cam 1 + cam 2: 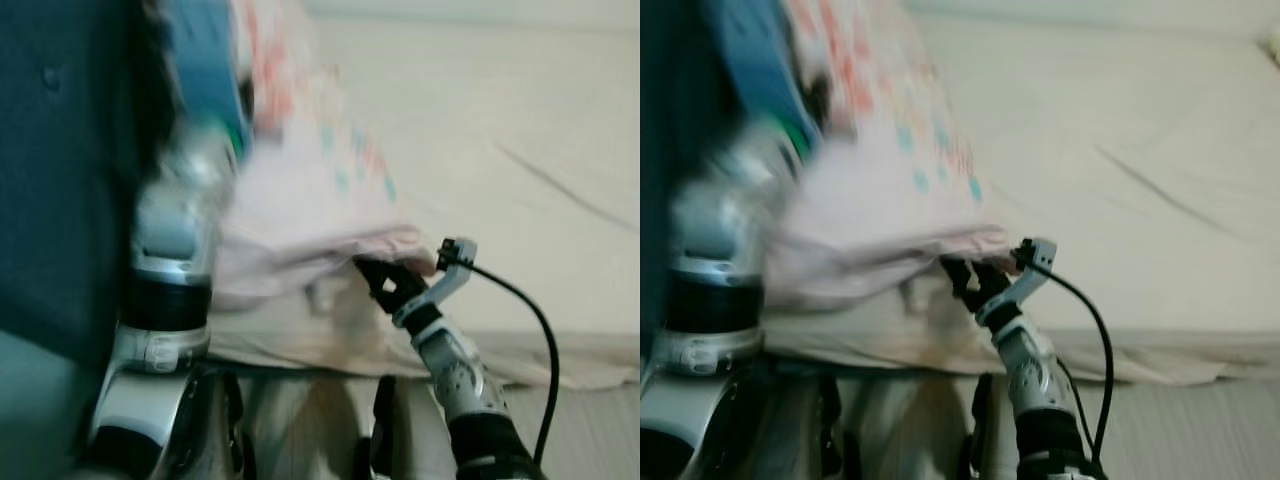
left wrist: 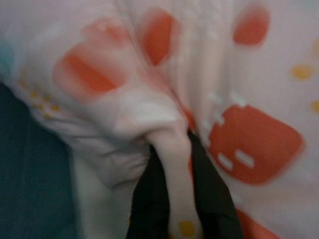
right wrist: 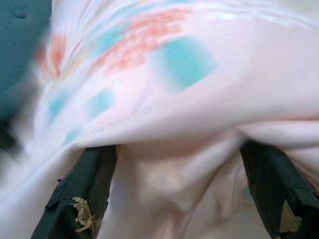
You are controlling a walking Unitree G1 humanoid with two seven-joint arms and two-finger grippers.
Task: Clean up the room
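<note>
Left arm raised close to the camera, both end effectors at a pale pink printed blanket on the bed.

The blurred silver left arm point(image 1: 165, 290) rose along a dark teal headboard point(image 1: 55, 150); its end effector point(image 2: 182, 199) had its black fingers pressed together on a fold of the blanket point(image 1: 300, 215). The right end effector point(image 1: 975, 278) reached under the blanket's lower edge, fingers point(image 3: 82, 191) spread with cloth bunched between them. The blanket lay heaped at the near corner of the cream-sheeted bed point(image 1: 500, 130).

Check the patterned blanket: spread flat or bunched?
Bunched. The blanket lies heaped on the bed, a fold pinched in the left claw.
</note>
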